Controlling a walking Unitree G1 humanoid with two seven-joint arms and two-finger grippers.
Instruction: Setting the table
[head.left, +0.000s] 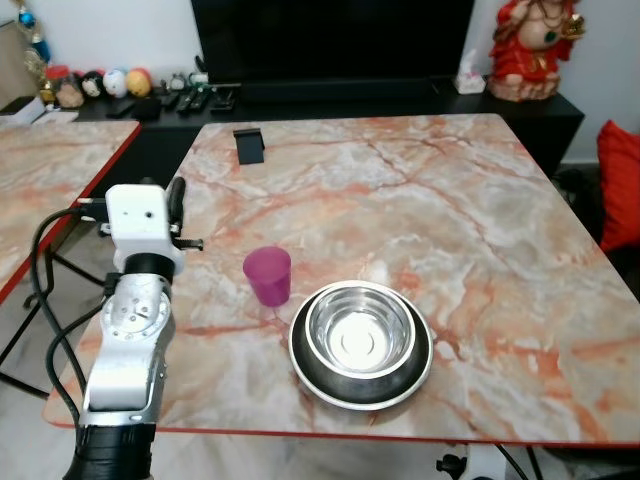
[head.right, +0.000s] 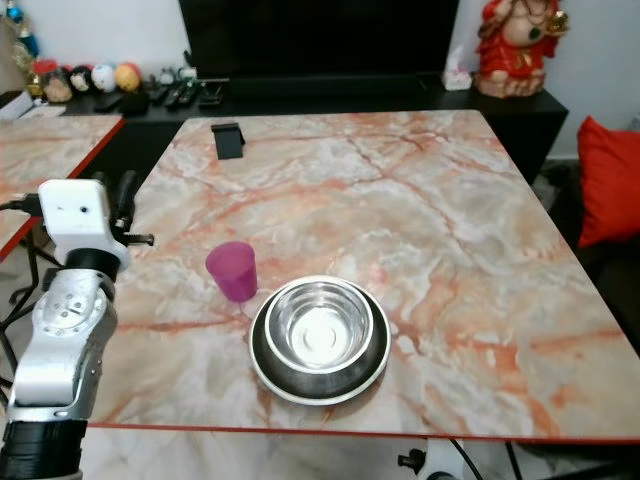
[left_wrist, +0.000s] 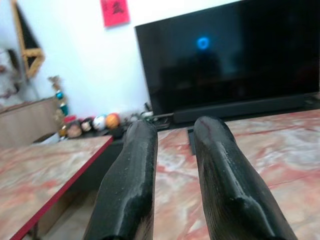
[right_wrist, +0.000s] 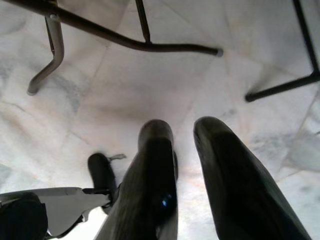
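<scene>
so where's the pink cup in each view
Left eye view: pink cup left of centre, just left of the steel bowl.
Right eye view: same cup, nearer the left edge, again by the bowl.
Left wrist view: not in it.
Right wrist view: not in it, only floor.
Shared landmark: the black stand at the table's far edge.

cup (head.left: 267, 275) left of bowl (head.left: 360, 330), on table (head.left: 470, 220)
</scene>
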